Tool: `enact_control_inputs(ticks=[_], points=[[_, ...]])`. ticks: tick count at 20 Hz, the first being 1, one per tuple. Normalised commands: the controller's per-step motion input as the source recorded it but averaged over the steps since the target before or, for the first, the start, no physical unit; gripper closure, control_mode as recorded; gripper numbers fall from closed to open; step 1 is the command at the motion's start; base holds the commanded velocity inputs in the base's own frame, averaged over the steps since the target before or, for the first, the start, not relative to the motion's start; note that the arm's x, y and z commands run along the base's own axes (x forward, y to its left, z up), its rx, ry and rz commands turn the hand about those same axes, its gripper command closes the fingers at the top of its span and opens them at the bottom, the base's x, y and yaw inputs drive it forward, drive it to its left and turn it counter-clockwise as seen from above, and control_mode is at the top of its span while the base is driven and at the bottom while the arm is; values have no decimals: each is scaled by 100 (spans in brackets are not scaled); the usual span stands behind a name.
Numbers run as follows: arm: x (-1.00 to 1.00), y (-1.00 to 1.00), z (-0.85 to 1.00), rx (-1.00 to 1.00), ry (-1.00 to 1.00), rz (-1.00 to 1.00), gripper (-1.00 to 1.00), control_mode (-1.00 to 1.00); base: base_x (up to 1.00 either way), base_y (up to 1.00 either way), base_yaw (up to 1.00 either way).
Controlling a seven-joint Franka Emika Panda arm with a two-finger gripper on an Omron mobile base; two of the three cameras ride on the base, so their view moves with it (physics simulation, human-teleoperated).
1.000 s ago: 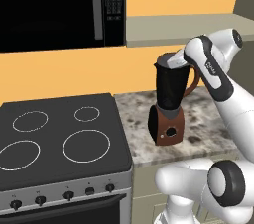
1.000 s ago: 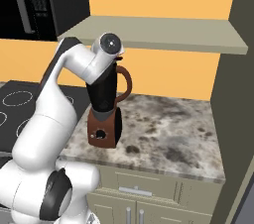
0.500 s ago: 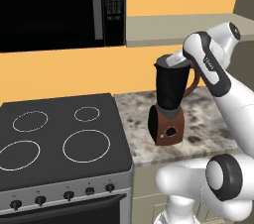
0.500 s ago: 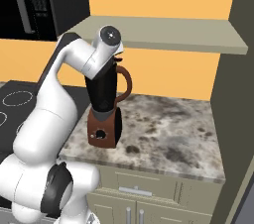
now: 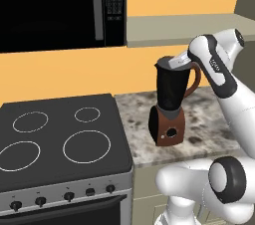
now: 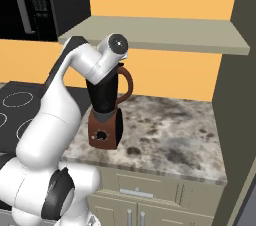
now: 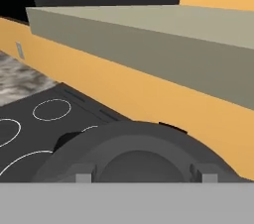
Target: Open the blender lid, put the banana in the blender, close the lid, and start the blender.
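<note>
1. The gripper [image 5: 175,63] sits right at the top of the blender [image 5: 172,100], placed there, I judge, to work the blender lid [image 7: 134,153].
2. In the hand view the lid's dark round disc lies directly below the camera, so the hand looks to be on or just over it.
3. The jaws stand part-way apart; whether they are grasping the lid I cannot tell, since the fingertips are barely visible.
4. The blender stands upright on the speckled worktop [image 6: 170,130], just beside the stove [image 5: 60,139], its curved handle turned away from the stove.
5. Farther back, a shelf [image 6: 165,32] hangs above the worktop and a microwave [image 5: 60,7] above the stove, leaving limited headroom for lifting the lid.
</note>
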Motion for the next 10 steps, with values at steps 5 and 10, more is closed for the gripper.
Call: enact_control_inputs(ticks=[5,10], points=[[0,11,-16,1,6,0,-100,-100,0,0,0],[0,3,16,0,8,0,-100,-100,0,0,0]])
